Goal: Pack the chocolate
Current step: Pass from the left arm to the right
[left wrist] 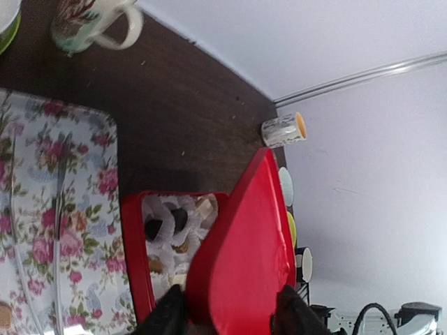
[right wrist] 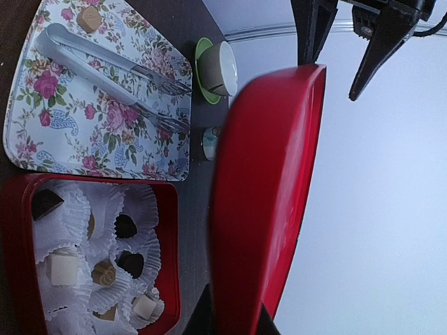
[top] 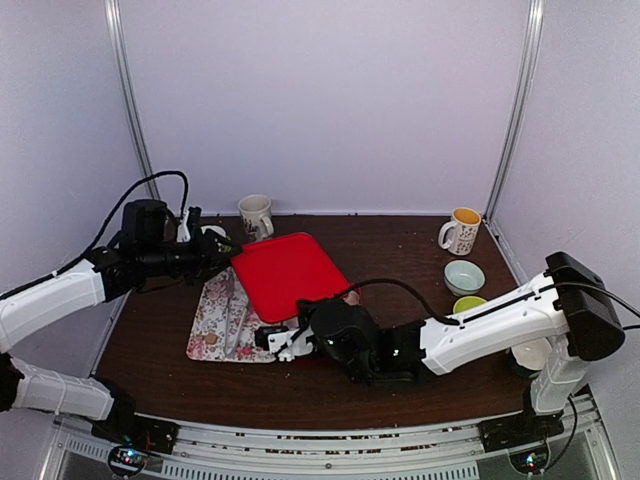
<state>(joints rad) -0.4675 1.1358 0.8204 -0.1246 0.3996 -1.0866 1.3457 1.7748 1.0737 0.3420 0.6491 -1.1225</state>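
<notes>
The chocolate [right wrist: 103, 272] is several small dark and tan pieces in white paper cups inside an open red box [right wrist: 14, 230]; it also shows in the left wrist view [left wrist: 155, 229]. One tan piece [right wrist: 89, 17] lies on the floral tray [top: 212, 305]. A red lid [top: 288, 274] is held tilted above the box, which it hides in the top view. My left gripper [top: 226, 248] is opening at the lid's far left edge [left wrist: 241, 265]. My right gripper [top: 298, 338] is shut on its near edge [right wrist: 262, 209].
Metal tongs [right wrist: 112, 66] lie on the tray. A floral mug [top: 256, 215] stands at the back. An orange-lined mug [top: 462, 230], a pale bowl [top: 464, 276] and a green bowl [top: 468, 303] stand at the right. The right arm stretches across the table front.
</notes>
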